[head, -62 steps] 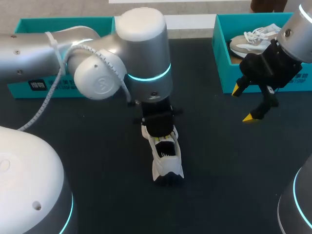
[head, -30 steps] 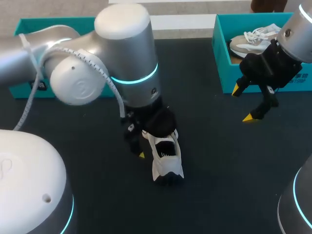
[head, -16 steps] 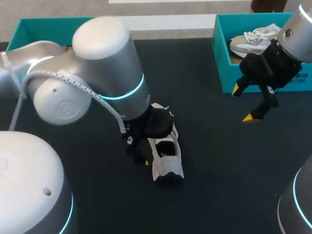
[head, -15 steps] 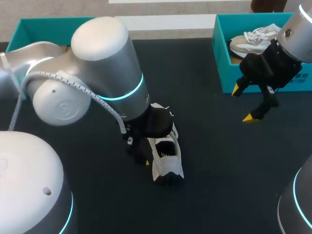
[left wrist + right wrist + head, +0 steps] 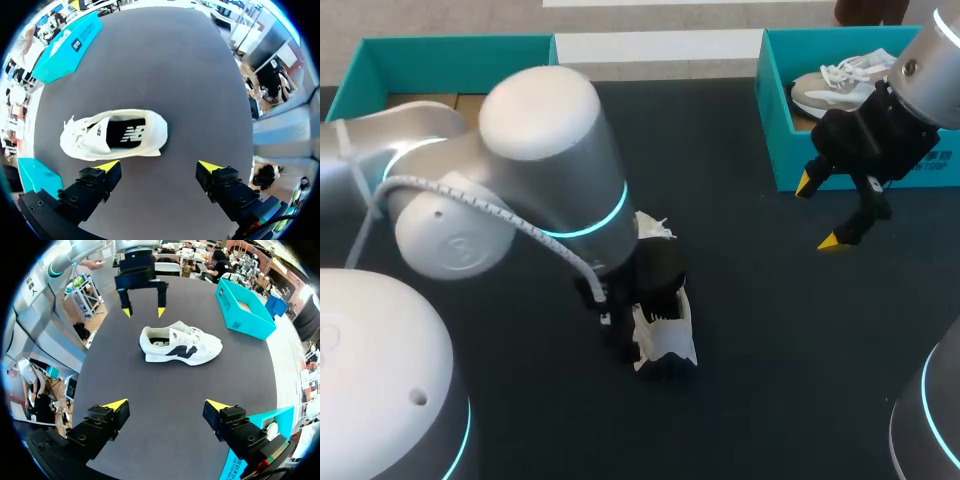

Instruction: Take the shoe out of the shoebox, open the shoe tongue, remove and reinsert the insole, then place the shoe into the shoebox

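A white sneaker (image 5: 666,342) with a dark insole stands on its sole in the middle of the black table (image 5: 770,330). My left arm (image 5: 550,190) hangs over it, and its wrist hides the fingers in the head view. In the left wrist view the left gripper (image 5: 159,167) is open and empty, with the sneaker (image 5: 115,135) just ahead of one finger. From the right wrist view, the left gripper (image 5: 144,312) hovers by the heel of the sneaker (image 5: 180,342). My right gripper (image 5: 820,212) is open and empty beside the teal shoebox (image 5: 772,110), far from the sneaker (image 5: 180,342).
The shoebox at the back right holds a second, greyish shoe (image 5: 840,80). Another teal box (image 5: 450,50) stands at the back left, also seen beyond the sneaker as the teal box (image 5: 245,312). Bare table lies between the sneaker and my right gripper (image 5: 166,405).
My left arm has swung down and to the right, so its wrist now covers the sneaker's front part. The sneaker and the right arm have stayed put.
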Robot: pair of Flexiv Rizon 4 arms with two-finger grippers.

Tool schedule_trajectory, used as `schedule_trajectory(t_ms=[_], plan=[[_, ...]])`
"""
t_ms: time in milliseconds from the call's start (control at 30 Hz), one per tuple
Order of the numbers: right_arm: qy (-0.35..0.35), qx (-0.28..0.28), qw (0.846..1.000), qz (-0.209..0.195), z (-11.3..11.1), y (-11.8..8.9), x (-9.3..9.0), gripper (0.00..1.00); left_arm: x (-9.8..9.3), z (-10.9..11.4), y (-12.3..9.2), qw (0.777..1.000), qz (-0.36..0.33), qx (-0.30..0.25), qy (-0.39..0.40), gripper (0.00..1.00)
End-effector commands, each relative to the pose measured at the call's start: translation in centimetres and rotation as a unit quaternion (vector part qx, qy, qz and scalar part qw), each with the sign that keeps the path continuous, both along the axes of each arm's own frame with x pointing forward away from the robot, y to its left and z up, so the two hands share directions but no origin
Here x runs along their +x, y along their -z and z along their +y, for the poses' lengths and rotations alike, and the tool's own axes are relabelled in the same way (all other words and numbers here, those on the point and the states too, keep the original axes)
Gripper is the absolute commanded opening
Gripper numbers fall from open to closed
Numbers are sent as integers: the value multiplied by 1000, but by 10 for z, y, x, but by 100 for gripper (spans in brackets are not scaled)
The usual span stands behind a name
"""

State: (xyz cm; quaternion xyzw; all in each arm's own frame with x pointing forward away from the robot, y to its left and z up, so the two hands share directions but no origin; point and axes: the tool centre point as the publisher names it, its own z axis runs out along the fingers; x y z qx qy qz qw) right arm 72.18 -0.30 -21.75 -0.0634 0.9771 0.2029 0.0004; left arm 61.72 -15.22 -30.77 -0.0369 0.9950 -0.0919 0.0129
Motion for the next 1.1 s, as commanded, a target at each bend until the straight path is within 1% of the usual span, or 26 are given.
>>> schedule_trajectory(t_ms=[33, 133, 267, 400, 533, 600, 733, 867, 1100], plan=[[0, -1, 1000, 1, 0, 1, 1, 100, -3, -23, 7, 1000, 7, 9, -16, 100], [0, -1, 1000, 1, 0, 1, 1, 100, -3, -30, 13, 999, 16, 5, -38, 100], [0, -1, 1000, 1, 0, 1, 1, 100, -3, -39, 26, 998, 20, 7, -56, 100], [0, -1, 1000, 1, 0, 1, 1, 100, -3, -46, 36, 998, 17, 14, -52, 100], [0, -1, 1000, 1, 0, 1, 1, 100, -3, -52, 44, 999, -1, 31, -35, 100], [0, -1, 1000, 1, 0, 1, 1, 100, -3, -53, 47, 999, -3, 32, -27, 100], [0, -1, 1000, 1, 0, 1, 1, 100, -4, -54, 60, 999, -10, 45, -7, 100], [0, -1, 1000, 1, 0, 1, 1, 100, 0, -54, 74, 998, -17, 57, -9, 100], [0, -1, 1000, 1, 0, 1, 1, 100, 2, -53, 85, 997, -18, 73, -2, 100]])
